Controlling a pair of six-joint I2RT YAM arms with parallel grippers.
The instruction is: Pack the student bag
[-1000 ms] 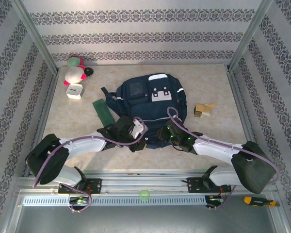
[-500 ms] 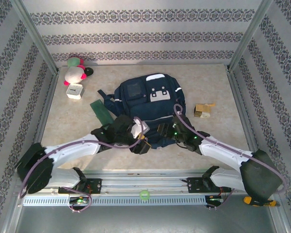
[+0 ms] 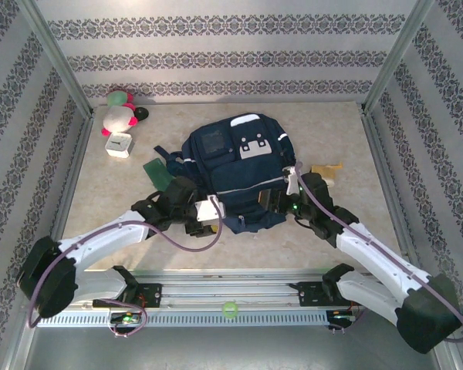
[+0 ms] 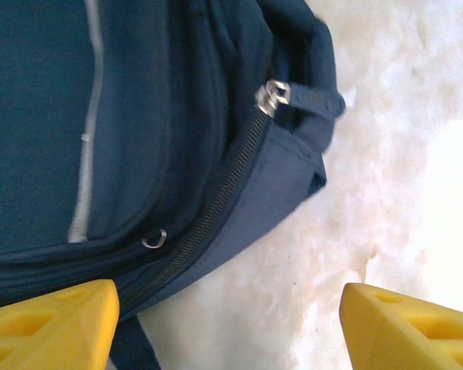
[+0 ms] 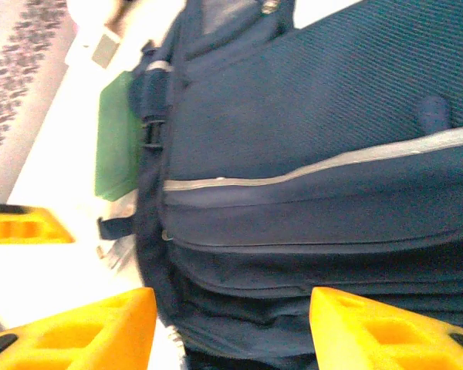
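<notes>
The student bag (image 3: 231,166), navy with a thin white stripe and grey-white buckle patches, lies flat mid-table. My left gripper (image 3: 208,219) is at its near-left corner. In the left wrist view this gripper (image 4: 228,327) is open, its yellow fingers (image 4: 50,324) wide apart over bare table, with the bag's zipper (image 4: 235,173) and its metal pull (image 4: 272,96) just ahead. My right gripper (image 3: 274,202) is at the bag's near-right edge. It (image 5: 235,331) is open, with the bag's (image 5: 316,154) dark folds between the fingers (image 5: 386,327), which do not pinch them.
A green flat book (image 3: 159,174) lies against the bag's left side. A white cube (image 3: 118,145) and a pink-and-white plush toy (image 3: 119,112) sit at the far left. A small tan block (image 3: 324,173) lies right of the bag. Metal frame posts stand at the table's corners.
My left gripper has opened and let go of the bag's near edge. The right gripper has widened and risen. The bag's near edge has settled.
</notes>
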